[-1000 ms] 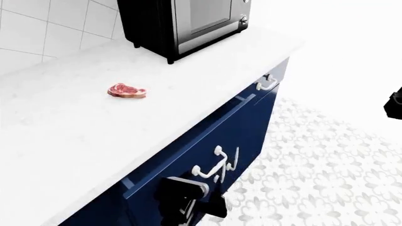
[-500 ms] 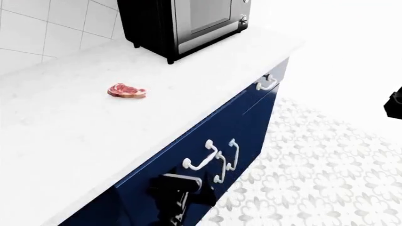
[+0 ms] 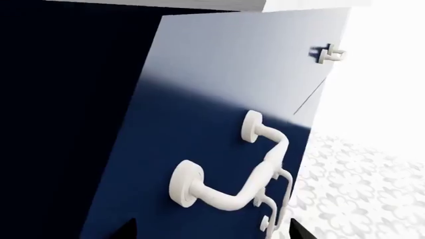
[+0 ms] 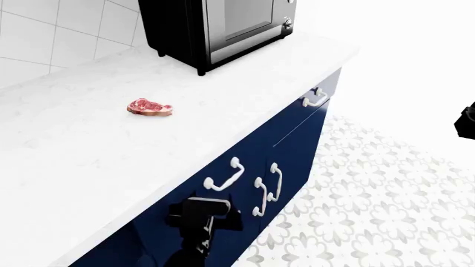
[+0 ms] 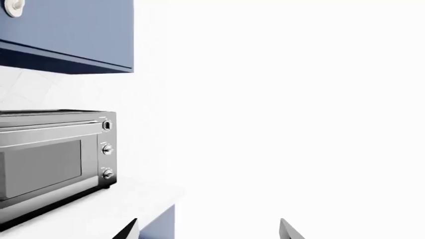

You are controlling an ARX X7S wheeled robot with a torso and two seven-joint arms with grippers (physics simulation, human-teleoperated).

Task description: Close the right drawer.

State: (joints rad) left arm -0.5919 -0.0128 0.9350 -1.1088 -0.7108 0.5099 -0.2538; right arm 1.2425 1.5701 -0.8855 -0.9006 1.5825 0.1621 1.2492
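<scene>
The right drawer sits under the white countertop, its navy front apparently flush with the cabinet run and its curved white bar handle facing out. The left gripper hangs just in front of that face, below the handle; in the left wrist view only 2 dark tips show at the frame's edge, set apart, with the handle close ahead and nothing between them. The right gripper is held well off to the side over the patterned floor; its 2 tips in its own wrist view also stand apart and hold nothing.

The risk from here appears small but real: if a sliver of gap remains, pulling away too soon would leave the drawer short of shut, and a fingertip catching the bar handle on retreat could drag it open.

Nearby, 2 upright white door handles stand just beside the drawer's edge. A raw steak and a black toaster oven sit on the counter, clear of the work.
</scene>
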